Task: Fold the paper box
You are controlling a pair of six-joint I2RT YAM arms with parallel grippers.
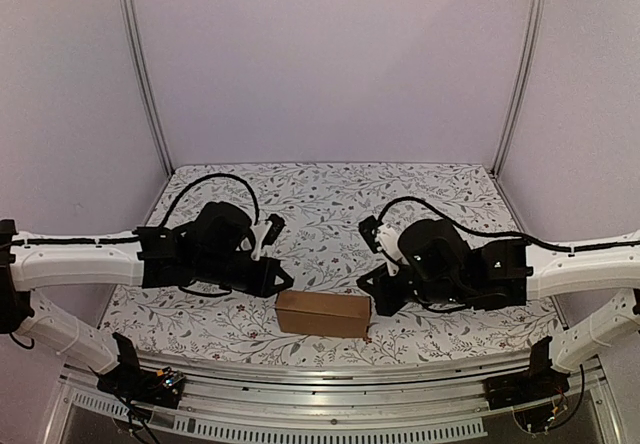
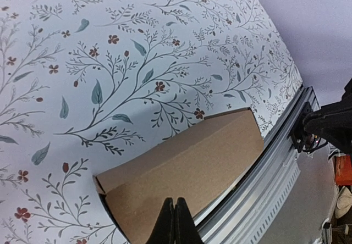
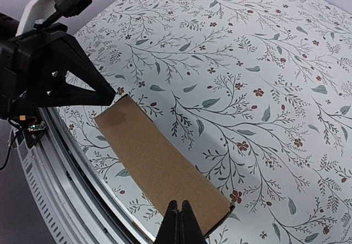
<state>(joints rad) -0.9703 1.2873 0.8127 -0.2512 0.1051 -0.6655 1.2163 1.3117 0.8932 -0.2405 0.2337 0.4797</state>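
Two closed, empty pairs, left fingers [image 2: 167,227], right fingers [image 3: 174,226], by paper box [image 1: 322,314] on floral table [image 1: 330,192].

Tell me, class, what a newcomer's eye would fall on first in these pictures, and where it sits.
The plain brown paper box, closed up as a small carton, lies near the front edge of the table, midway between the two arms. The left gripper and the right gripper are both shut, one poised by each end of the box. A floral tablecloth spreads beneath it all.
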